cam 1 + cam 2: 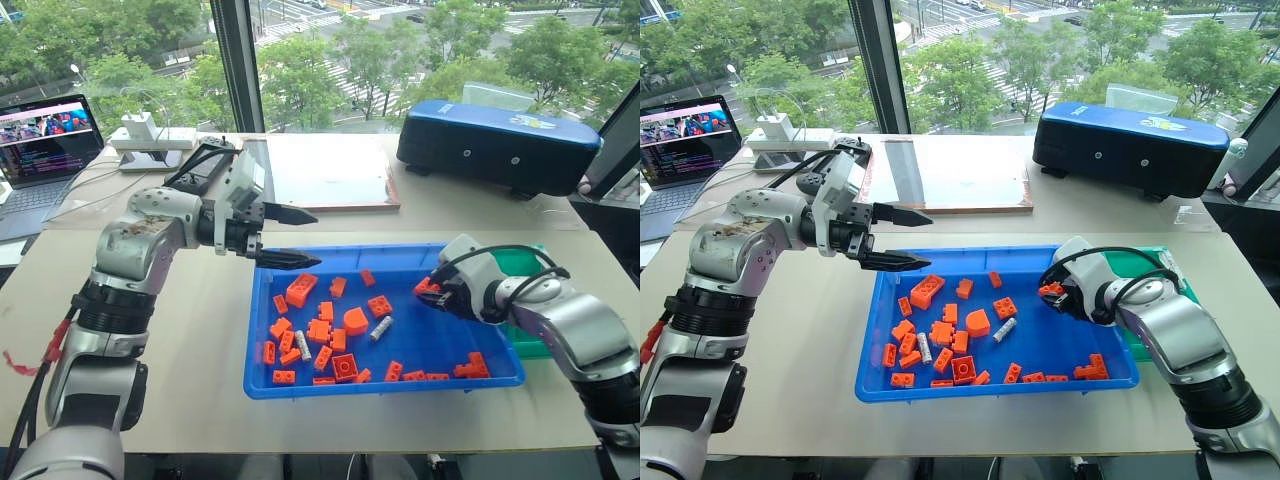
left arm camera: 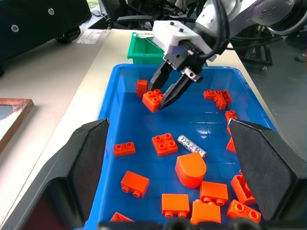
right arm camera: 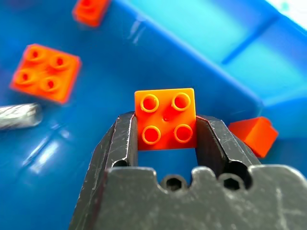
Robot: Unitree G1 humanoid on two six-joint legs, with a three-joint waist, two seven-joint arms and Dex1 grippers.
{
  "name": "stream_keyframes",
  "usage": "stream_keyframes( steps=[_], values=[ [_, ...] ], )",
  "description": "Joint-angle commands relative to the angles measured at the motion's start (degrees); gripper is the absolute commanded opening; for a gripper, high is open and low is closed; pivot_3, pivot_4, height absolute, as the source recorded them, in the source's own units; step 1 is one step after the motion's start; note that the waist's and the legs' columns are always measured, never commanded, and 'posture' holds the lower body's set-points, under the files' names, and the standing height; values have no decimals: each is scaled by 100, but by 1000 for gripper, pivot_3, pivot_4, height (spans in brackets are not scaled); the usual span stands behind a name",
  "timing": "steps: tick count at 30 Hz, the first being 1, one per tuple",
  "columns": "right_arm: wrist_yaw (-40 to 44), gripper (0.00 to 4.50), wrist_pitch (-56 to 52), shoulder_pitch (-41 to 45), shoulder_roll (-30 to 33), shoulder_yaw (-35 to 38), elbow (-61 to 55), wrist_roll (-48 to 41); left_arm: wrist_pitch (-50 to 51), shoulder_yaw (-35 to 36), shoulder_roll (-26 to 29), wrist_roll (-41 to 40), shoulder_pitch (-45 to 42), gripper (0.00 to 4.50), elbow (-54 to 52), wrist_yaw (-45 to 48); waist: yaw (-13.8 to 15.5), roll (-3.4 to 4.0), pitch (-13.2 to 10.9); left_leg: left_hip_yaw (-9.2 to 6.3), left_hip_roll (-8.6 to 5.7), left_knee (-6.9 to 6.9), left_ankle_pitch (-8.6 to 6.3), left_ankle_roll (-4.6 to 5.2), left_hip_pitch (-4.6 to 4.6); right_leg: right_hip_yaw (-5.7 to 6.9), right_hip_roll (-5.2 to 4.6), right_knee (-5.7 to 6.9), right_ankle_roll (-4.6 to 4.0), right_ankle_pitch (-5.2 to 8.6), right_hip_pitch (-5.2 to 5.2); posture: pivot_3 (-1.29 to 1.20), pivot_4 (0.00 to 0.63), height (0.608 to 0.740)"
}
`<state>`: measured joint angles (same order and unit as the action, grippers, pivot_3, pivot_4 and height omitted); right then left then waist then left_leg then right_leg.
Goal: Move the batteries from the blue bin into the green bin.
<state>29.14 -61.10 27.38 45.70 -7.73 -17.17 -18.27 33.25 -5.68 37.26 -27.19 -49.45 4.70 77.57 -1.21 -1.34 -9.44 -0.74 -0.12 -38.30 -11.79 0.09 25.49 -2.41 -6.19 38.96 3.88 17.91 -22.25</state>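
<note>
R gripper (image 2: 165,98) is down inside the blue bin (image 1: 262,385), near its far R corner, fingers clamped on both sides of an orange 4-stud brick (image 3: 165,120); wrist view shows the brick squeezed between the two pads, studs facing the cam. So R is gripping a brick, not a battery.

L gripper (image 1: 292,237) hangs over the bin's far L rim, pointing across toward the R gripper, fingers spread wide, nothing between them.

Batteries: one (image 1: 381,328) lies on the bin floor, w/ bare blue floor between it and the R fingertips, on their near-L side, just beside an orange dome-shaped piece (image 1: 355,321). In the L wrist view it sits betw. the L fingers' span, ahead of them, short of the R gripper. Second one (image 1: 302,345) lies among the brick cluster (image 1: 310,335) below and nearer than the L fingertips, towards the bin's L end.

Green bin (image 2: 144,48) stands just outside the blue bin's R end, behind the R wrist, touching or nearly touching the rim — cannot tell which. Contents not visible.
</note>
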Motion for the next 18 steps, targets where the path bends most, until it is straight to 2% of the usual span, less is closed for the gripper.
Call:
stream_keyframes(
  steps=[1,4,6,10,13,18],
  values=[
    [-144,2921,680,185,79,317,89,371,-97,104,37,-42,-14,4266,-127,-9,0,0,0,0,0,0,0,0,0,0,0,0,0,0,0,0,150,740],
    [-25,4018,623,184,65,506,-75,269,-128,98,22,-22,19,4266,-131,-40,2,0,0,-1,0,0,0,0,0,1,0,0,0,0,0,0,150,740],
    [262,4468,251,115,137,553,-420,-25,-133,83,4,-26,32,4266,-148,-58,8,0,0,-2,0,0,0,0,0,2,0,0,0,0,1,0,150,740],
    [691,4468,-745,25,124,517,-1163,-783,-186,49,-16,-3,29,4266,-103,-46,11,0,0,-3,1,0,0,0,1,2,0,1,0,0,4,0,150,740],
    [756,4468,-1169,-24,-154,510,-1515,-1223,-290,16,-32,84,5,4266,0,-45,9,0,0,-5,1,0,0,0,0,3,0,0,0,0,4,0,150,740],
    [409,4468,-1521,-152,-533,250,-1712,-1282,-332,-8,-31,97,4,4266,4,-17,11,0,0,-7,0,0,0,0,0,4,0,2,0,0,4,0,150,740]
  ],
)
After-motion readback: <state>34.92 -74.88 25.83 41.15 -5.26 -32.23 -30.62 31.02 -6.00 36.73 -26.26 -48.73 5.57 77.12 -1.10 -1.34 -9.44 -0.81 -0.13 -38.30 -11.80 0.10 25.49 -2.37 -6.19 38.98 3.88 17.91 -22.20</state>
